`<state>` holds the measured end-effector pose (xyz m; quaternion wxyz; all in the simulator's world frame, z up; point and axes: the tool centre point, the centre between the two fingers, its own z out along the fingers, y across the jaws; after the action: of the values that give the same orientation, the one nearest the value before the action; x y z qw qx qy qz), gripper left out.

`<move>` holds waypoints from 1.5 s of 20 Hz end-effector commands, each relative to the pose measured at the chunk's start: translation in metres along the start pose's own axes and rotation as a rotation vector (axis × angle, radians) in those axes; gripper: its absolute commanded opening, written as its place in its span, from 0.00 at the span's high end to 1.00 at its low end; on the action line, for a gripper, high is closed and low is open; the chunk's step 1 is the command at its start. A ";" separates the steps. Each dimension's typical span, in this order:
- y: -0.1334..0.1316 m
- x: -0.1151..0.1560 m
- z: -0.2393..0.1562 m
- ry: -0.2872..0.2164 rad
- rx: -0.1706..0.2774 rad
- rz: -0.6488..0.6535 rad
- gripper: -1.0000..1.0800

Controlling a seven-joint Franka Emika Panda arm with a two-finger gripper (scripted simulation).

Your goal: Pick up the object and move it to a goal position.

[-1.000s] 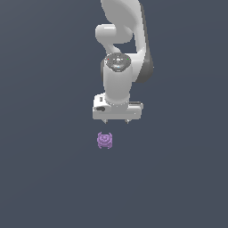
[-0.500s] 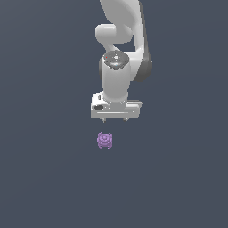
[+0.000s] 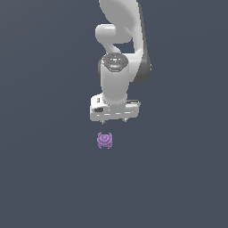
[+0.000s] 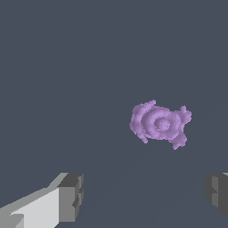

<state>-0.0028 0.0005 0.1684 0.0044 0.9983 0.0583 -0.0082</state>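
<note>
The object is a small light-purple knobbly piece with concentric rings on its face and lobed edges, lying on the dark grey floor. It also shows in the wrist view. My white gripper hangs just above and behind it, a little toward the exterior view's right, not touching it. The gripper is open and empty; in the wrist view its two fingertips stand wide apart, with the object beyond the gap between them.
The plain dark grey floor fills the scene around the object. The white arm rises behind the gripper.
The gripper has moved slightly toward the exterior view's left, closer over the object. The object has not moved.
</note>
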 end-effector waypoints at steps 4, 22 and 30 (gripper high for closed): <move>0.004 0.003 0.005 -0.001 -0.003 -0.103 0.04; 0.021 0.014 0.027 -0.002 -0.007 -0.568 0.04; 0.029 0.018 0.037 0.000 -0.007 -0.776 0.04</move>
<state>0.0171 -0.0252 0.1333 0.0046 0.9106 0.4131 -0.0093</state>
